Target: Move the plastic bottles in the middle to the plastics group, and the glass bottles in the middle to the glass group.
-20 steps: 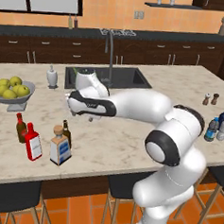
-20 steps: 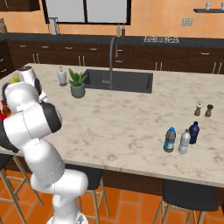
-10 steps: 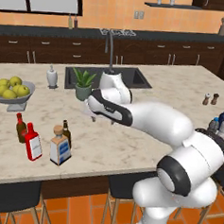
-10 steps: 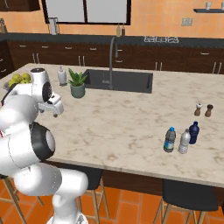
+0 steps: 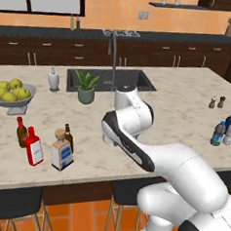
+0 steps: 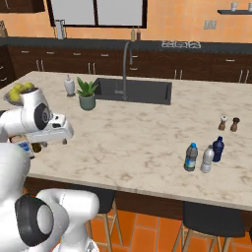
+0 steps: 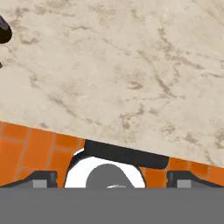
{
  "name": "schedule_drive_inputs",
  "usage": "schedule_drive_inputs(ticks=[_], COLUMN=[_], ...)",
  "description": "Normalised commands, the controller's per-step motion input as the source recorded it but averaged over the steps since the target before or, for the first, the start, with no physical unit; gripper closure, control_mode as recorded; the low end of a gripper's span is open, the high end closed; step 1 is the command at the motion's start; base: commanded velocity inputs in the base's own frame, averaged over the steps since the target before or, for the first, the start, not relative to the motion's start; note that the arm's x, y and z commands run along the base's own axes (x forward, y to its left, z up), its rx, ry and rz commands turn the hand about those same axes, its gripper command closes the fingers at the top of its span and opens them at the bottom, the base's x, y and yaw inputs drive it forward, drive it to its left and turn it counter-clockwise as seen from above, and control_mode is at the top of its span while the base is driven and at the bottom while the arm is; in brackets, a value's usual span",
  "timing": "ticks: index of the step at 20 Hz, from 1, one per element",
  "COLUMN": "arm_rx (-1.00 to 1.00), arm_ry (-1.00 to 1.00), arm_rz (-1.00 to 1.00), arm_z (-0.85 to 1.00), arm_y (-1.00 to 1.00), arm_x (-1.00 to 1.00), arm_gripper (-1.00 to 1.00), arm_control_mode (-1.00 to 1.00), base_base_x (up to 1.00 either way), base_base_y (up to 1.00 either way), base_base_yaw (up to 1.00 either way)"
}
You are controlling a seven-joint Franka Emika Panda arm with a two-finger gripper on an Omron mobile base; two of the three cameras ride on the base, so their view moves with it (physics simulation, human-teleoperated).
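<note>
Over the counter (image 7: 131, 65) edge my hand camera shows my claw (image 7: 111, 178) wide open and empty, while the left base camera shows the cork-stoppered bottle (image 5: 61, 150).

Glossy white arm (image 5: 177, 166) of rounded, bulbous segments — dark grey bands and round grey caps at the joints.

The robot's arm (image 6: 19, 128) hides most of the glass group (image 6: 24, 146).
</note>
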Motion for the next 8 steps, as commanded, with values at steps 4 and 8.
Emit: schedule_drive_inputs(ticks=[4,8], arm_rx=[-0.08,0.0], arm_ry=[-0.26,-0.37], arm_rz=[0.27,0.14], arm_z=[0.05,0.0], arm_y=[-0.64,-0.68], arm_x=[-1.0,-1.0], arm_gripper=[-1.0,-1.0], arm_control_mode=[-1.0,-1.0], base_base_x=[0.0,0.0], base_base_y=[0.0,0.0], base_base_yaw=[0.0,0.0])
